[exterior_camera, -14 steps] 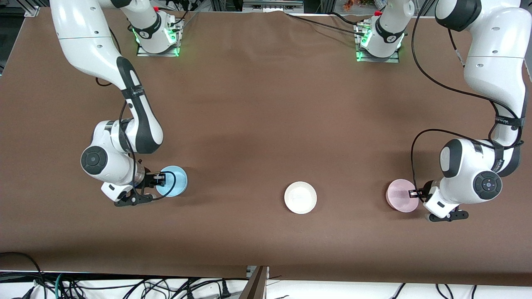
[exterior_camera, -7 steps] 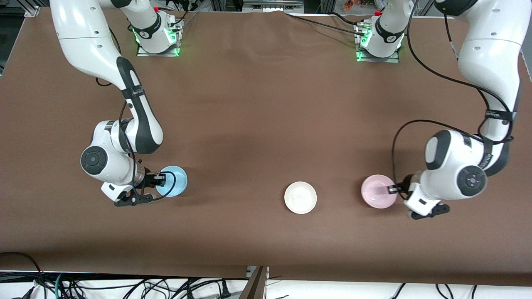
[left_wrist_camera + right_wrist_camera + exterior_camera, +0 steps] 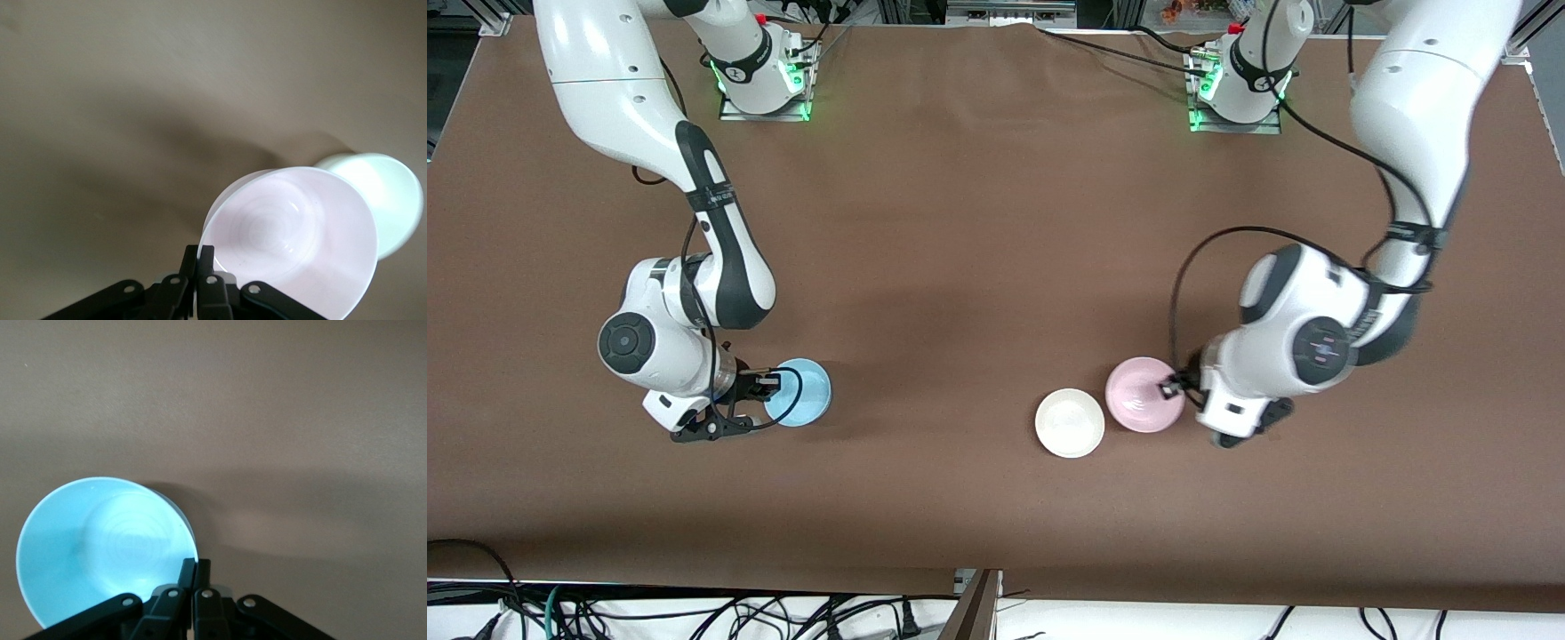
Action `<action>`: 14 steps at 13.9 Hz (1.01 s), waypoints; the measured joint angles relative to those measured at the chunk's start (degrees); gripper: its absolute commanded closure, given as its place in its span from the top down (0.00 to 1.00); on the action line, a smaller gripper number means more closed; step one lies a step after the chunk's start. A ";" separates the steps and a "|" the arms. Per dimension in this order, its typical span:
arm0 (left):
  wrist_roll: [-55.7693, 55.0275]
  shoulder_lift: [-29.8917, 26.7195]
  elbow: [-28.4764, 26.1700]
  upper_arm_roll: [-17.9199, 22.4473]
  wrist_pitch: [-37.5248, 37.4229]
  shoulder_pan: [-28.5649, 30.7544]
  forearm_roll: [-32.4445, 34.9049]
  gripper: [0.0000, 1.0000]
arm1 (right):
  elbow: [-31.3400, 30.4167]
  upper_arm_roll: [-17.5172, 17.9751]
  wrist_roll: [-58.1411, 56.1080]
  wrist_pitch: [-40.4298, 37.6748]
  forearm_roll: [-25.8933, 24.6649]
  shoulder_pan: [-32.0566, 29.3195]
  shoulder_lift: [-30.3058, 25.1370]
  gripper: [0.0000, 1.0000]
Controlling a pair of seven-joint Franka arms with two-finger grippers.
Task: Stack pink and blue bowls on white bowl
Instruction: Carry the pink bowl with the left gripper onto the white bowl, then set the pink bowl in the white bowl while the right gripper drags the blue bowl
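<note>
The white bowl [image 3: 1069,422] sits on the brown table near the middle. My left gripper [image 3: 1167,388] is shut on the rim of the pink bowl [image 3: 1142,395] and holds it in the air, right beside the white bowl on the side toward the left arm's end. The left wrist view shows the pink bowl [image 3: 293,240] tilted, pinched by the gripper [image 3: 203,257], with the white bowl [image 3: 390,193] past it. My right gripper [image 3: 767,385] is shut on the rim of the blue bowl [image 3: 800,393], low at the right arm's end; the right wrist view shows the blue bowl [image 3: 100,547] held by the gripper [image 3: 195,570].
The table [image 3: 978,249] is covered by a plain brown cloth. Both arm bases [image 3: 760,71] stand along its edge farthest from the front camera. Cables hang past the edge nearest that camera.
My left gripper has carried the pink bowl from the left arm's end of the table to just beside the white bowl. The right gripper and blue bowl have barely moved.
</note>
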 measured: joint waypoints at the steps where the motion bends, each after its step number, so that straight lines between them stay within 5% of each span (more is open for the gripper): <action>1: -2.76 0.44 -0.01 0.14 1.62 -1.53 0.00 0.00 | 0.04 -0.02 -0.01 -0.01 0.71 -0.02 0.01 0.00; 7: -11.68 3.12 1.36 0.39 8.89 -3.07 -0.23 0.00 | 3.39 0.02 1.76 -3.93 3.37 0.10 0.02 0.00; 14: -17.17 8.16 8.09 2.66 9.69 -9.23 -0.26 0.00 | 10.48 2.47 18.64 -11.88 3.98 3.38 0.00 0.00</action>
